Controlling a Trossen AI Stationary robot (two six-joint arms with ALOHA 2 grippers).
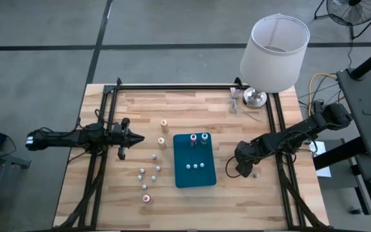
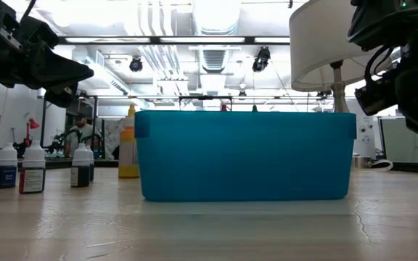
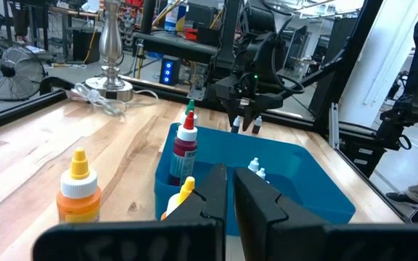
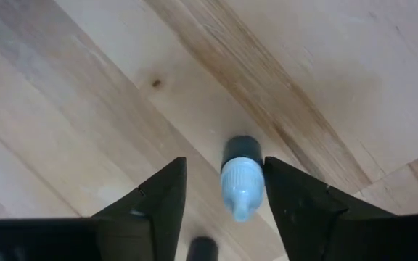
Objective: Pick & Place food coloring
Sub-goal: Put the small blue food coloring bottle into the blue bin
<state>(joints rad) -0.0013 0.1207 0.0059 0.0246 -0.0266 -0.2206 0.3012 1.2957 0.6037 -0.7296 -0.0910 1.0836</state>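
Observation:
The food coloring is a set of tiny bottles. Several small whitish ones (image 1: 152, 177), two orange-topped ones (image 1: 164, 122) and a red-topped one (image 1: 147, 198) stand on the wood left of the teal tray (image 1: 179, 180). Inside the tray stand a magenta-topped bottle (image 3: 186, 142), a green-topped one and three small white ones (image 1: 195, 166). One small bottle with a pale blue cap (image 4: 239, 180) stands upright on the table right of the tray. My right gripper (image 4: 227, 199) points down over it, open, with a finger on either side and a gap only to the left one. My left gripper (image 3: 232, 199) hovers left of the tray, shut and empty.
A lamp with a white shade (image 1: 274, 51) and a metal base (image 1: 255, 98) stands at the far right corner, its cable (image 1: 236, 104) beside it. Black rails (image 1: 172, 86) frame the table. Bare wood lies near the tray's near edge.

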